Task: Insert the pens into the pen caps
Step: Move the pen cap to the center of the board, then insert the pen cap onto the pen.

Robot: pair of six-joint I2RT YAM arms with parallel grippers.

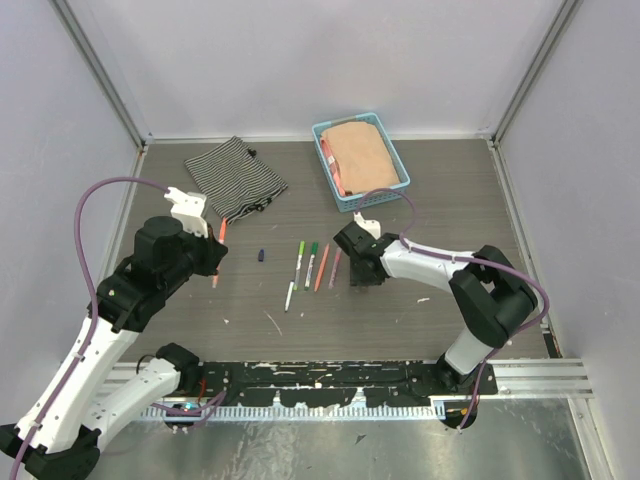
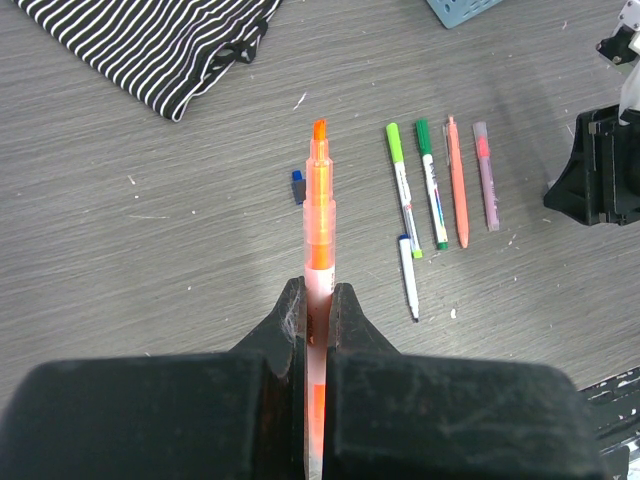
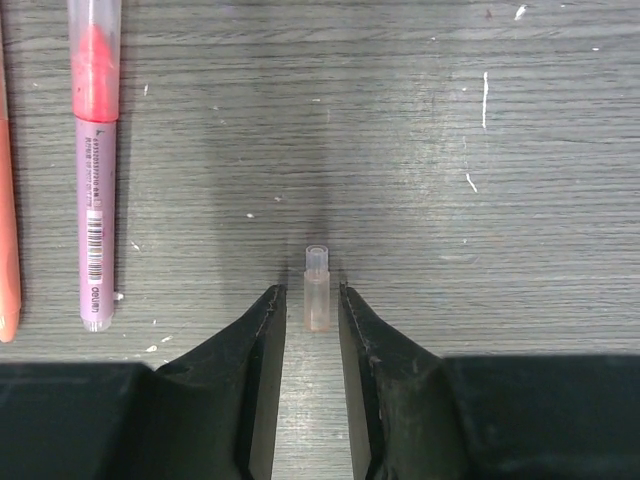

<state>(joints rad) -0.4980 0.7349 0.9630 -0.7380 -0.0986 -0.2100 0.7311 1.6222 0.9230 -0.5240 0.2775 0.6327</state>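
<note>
Two arms are working over a grey wood-grain desk [image 1: 450, 200]. Your left pincer [image 2: 318, 292] is squeezing fully shut on an orange pen [image 2: 319, 200], gripping its pale barrel. The uncovered orange tip is pointing away from the wrist camera. Just beside that tip, to its left in the wrist view, a dark blue cap [image 2: 298, 186] is lying on the desk.

Your right pincer [image 3: 307, 292] is standing slightly open, low over the desk. Its two black fingertips are sitting either side of a tiny clear cap [image 3: 317, 295] that is lying on the desk. A thin gap is showing on each side of the cap, so the pincer is gripping nothing.

Between the two arms, four pens are lying side by side and roughly parallel: a light green pen [image 2: 404, 195], a dark green pen [image 2: 432, 190], an orange-red pen [image 2: 458, 185] and a lilac pen [image 2: 486, 178] with a pink end, nearest your right pincer. A shorter white pen [image 2: 409, 278] with a blue end is lying just nearer the arm bases.

At the far side, a striped cloth [image 1: 235, 177] is lying to the left. To the right, a blue basket [image 1: 375, 198] is holding a tan cloth [image 1: 362, 150].
</note>
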